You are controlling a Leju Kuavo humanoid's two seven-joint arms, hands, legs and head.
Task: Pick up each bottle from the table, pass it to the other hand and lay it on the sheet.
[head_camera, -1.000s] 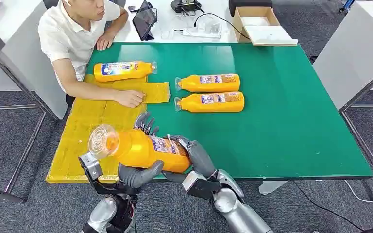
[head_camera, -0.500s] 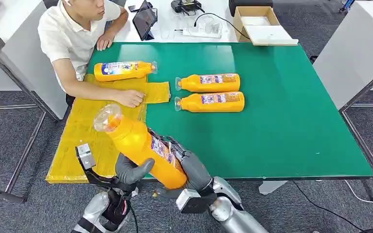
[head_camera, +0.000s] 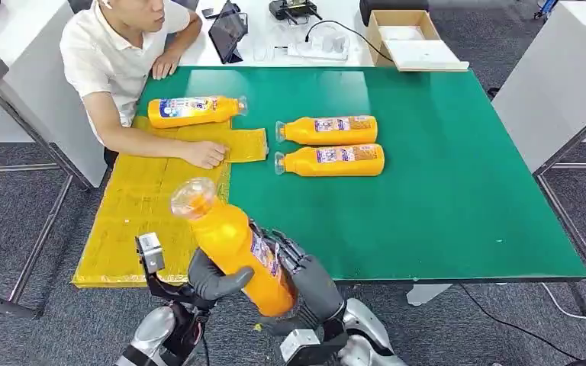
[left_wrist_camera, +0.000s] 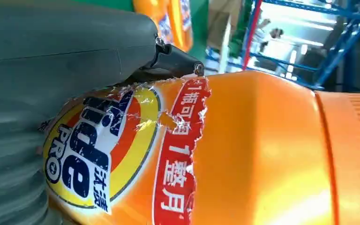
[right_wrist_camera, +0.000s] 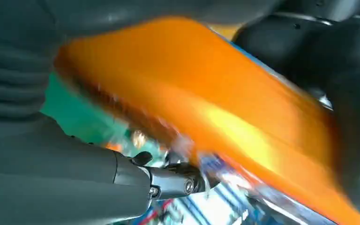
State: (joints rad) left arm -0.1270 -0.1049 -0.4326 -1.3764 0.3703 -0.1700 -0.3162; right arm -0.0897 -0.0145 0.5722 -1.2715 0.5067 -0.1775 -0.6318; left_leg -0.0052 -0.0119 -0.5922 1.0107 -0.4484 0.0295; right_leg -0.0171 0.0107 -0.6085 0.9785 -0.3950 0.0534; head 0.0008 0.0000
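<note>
At the left end of the near edge of the green surface (head_camera: 442,191), an orange bottle (head_camera: 235,248) stands tilted between both robot hands, its clear cap end raised and leaning toward the yellow sheet (head_camera: 133,206), its base low by the robot's body. The left hand (head_camera: 217,278) grasps the bottle's lower body from the sheet side, grey thumb curled across the orange plastic. The right hand (head_camera: 305,278) grasps the same bottle from the opposite side, dark fingers wrapped along its label. Seen from the left wrist, the bottle's torn label (left_wrist_camera: 122,140) with blue lettering and a red strip sits pressed against the grey thumb; from the right wrist, the orange body (right_wrist_camera: 206,108) is blurred between the thumb and the dark fingers.

Farther back, one bottle on the sheet (head_camera: 193,110) lies on its side at the sheet's far end, cap pointing toward the surface's middle. Two more bottles lie on their sides on the green surface just beside the sheet, parallel, caps toward the sheet: the farther one (head_camera: 326,130) and the nearer one (head_camera: 330,160). A seated person (head_camera: 114,61) in a white shirt rests a hand (head_camera: 202,155) on the sheet. A cardboard box (head_camera: 408,38) and a tablet (head_camera: 226,32) sit on the white table beyond.
</note>
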